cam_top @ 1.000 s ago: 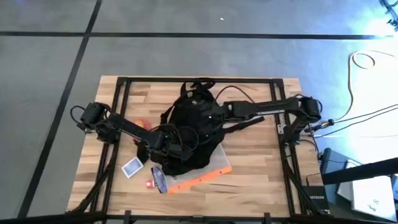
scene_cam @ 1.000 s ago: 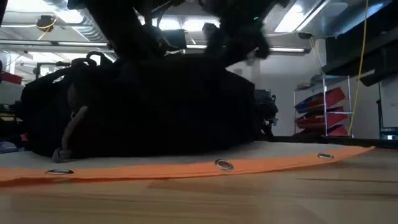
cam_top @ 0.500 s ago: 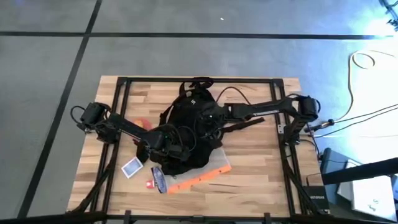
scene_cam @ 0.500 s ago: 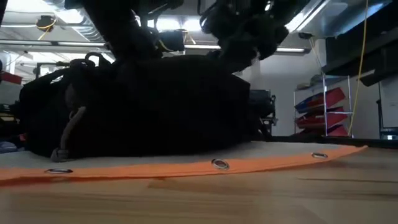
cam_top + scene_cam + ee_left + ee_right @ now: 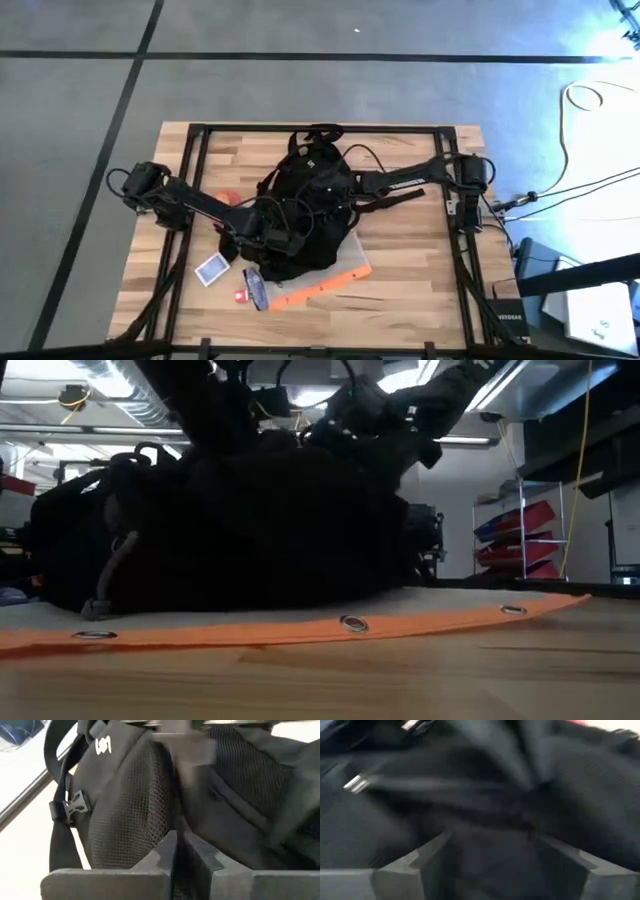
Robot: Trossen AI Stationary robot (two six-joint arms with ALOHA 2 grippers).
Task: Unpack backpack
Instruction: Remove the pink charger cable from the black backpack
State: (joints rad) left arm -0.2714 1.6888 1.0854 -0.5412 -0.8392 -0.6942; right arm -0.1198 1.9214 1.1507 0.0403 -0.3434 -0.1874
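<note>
since a second ago the right arm has been drawn back over the backpack (image 5: pixel 305 215). high view: left gripper (image 5: pixel 290 232) buried in it. left wrist: fingers pressed together. right wrist: right gripper (image 5: pixel 485 855) spread, fabric ahead; straps could be snagged.

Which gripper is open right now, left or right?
The right gripper: its fingers are spread wide over the backpack. The left gripper has its fingers pressed nearly together against the bag's mesh.
</note>
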